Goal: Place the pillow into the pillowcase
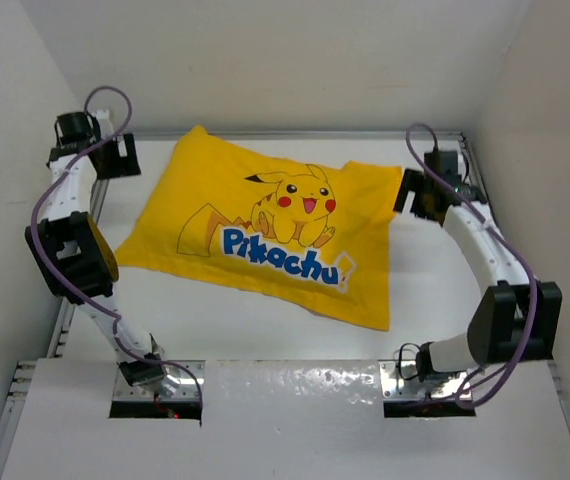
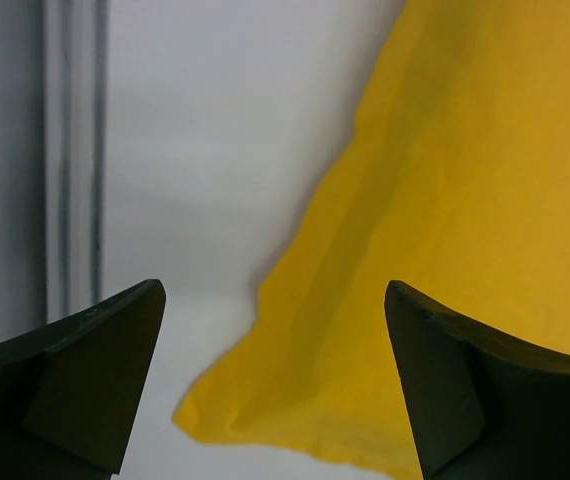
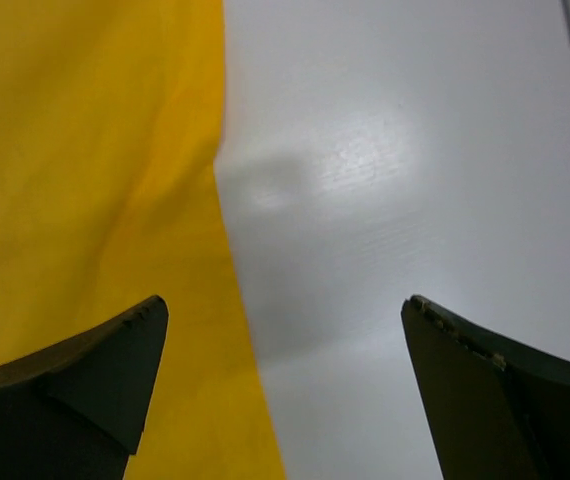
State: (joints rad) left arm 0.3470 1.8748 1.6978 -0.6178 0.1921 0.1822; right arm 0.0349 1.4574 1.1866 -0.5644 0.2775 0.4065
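Beside the left and right edges of the pillowcase (image 1: 275, 235), the left gripper (image 1: 122, 157) and right gripper (image 1: 411, 194) are hovering unclenched, risking pinching both layers together.

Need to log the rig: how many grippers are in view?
2. The left gripper hangs open beside the pillowcase's left edge; the right gripper hangs open beside its right edge. None looks hidden.
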